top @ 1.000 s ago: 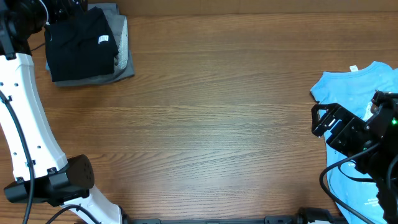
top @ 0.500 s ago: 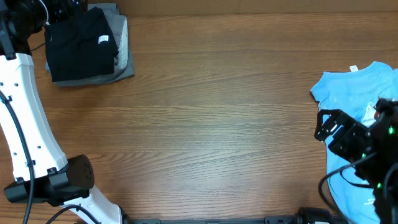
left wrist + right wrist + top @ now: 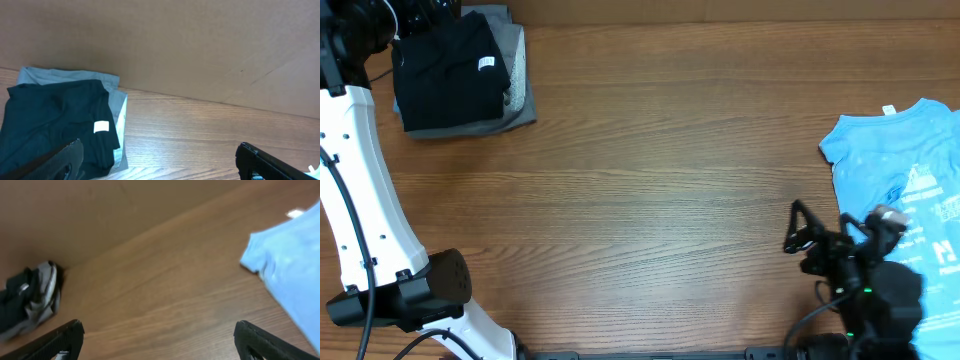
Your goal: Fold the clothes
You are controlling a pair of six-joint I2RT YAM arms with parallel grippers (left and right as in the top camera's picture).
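A folded black T-shirt (image 3: 450,70) with a small white label lies on a folded grey garment (image 3: 523,95) in the table's far left corner. The left wrist view shows the same black T-shirt (image 3: 50,125) on the grey garment (image 3: 117,107). My left gripper (image 3: 160,165) hovers open just right of this pile, holding nothing. A light-blue printed T-shirt (image 3: 905,165) lies spread at the right edge. My right gripper (image 3: 798,235) is open and empty over bare wood, left of the blue T-shirt (image 3: 295,265).
The wooden table (image 3: 660,190) stretches between the two piles. A brown wall (image 3: 200,45) runs along its far edge. The white left arm (image 3: 365,200) stands along the left side, with its base at the front left corner.
My right arm has drawn back from over the blue T-shirt toward the table's front and swung left, uncovering more of the shirt. The left arm and the pile have not moved.
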